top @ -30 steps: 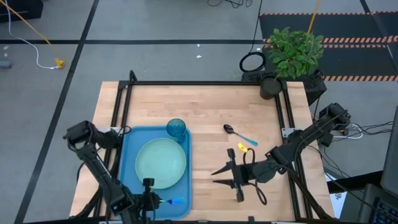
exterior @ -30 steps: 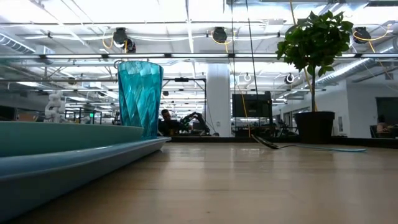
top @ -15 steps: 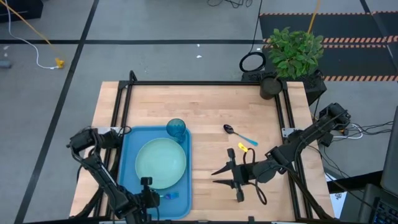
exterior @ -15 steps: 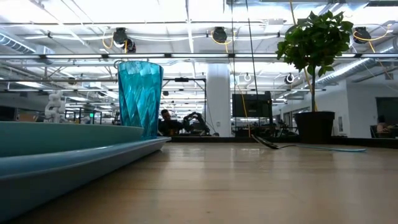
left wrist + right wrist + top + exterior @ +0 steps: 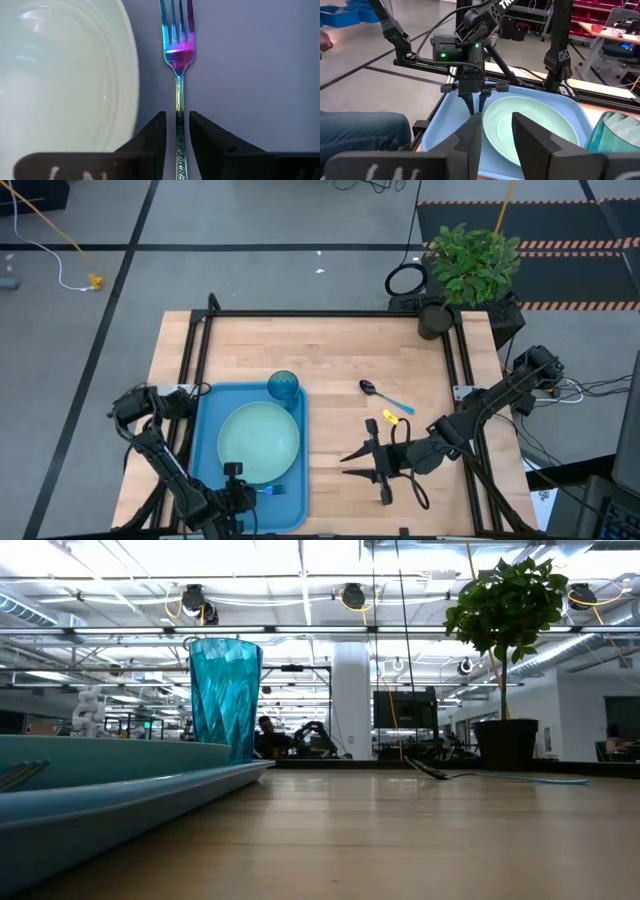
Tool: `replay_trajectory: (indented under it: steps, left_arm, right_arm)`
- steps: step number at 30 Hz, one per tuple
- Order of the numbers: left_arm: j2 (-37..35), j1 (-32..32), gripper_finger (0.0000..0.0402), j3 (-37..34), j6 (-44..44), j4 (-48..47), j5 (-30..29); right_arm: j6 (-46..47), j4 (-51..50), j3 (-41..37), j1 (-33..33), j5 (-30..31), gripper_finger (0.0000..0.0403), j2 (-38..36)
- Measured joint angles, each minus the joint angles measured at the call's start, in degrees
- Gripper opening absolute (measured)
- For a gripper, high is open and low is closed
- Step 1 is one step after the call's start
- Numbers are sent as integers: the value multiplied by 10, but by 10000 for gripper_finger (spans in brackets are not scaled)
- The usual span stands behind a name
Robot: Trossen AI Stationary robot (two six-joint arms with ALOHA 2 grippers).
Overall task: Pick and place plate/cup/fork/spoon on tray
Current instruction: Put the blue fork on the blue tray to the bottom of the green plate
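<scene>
Already carrying plate point(image 5: 259, 442) and cup point(image 5: 283, 387): tray point(image 5: 205, 442) along table's left edge. Straddling fork point(image 5: 177, 75) at tray's near edge, beside plate: left gripper point(image 5: 176, 131), fingers slightly apart. Risking dragging fork against plate while lifting off. Waiting open: right gripper point(image 5: 362, 463). Lying right of table's middle: spoon point(image 5: 385, 397).

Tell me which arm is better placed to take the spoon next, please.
Probably the right. The spoon lies on the table's right side, near the right gripper. The left gripper is at the fork on the tray.
</scene>
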Motion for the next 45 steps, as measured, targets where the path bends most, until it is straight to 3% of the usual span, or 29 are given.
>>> replay_trajectory:
  steps: [3, 6, 13, 22, 33, 45]
  left_arm:
    - [0, 0, 100, 0, -13, 1, 5]
    - [0, 0, 102, 0, -35, 3, 49]
    - [-13, -15, 76, 2, -90, 6, 138]
    - [-37, -50, 5, 2, -137, -13, 130]
    - [-35, -73, 6, -10, -193, 5, 118]
    - [-35, -57, 3, -42, -169, 49, 86]
  right_arm:
    - [0, 0, 0, 0, -1, 100, 0]
    - [0, 0, 0, 0, -1, 100, 0]
    - [0, -10, 0, 0, -1, 100, 0]
    - [1, -10, 0, 0, -1, 100, 0]
    - [5, -9, 0, 0, -1, 100, 0]
    - [4, -9, 0, 0, -1, 100, 0]
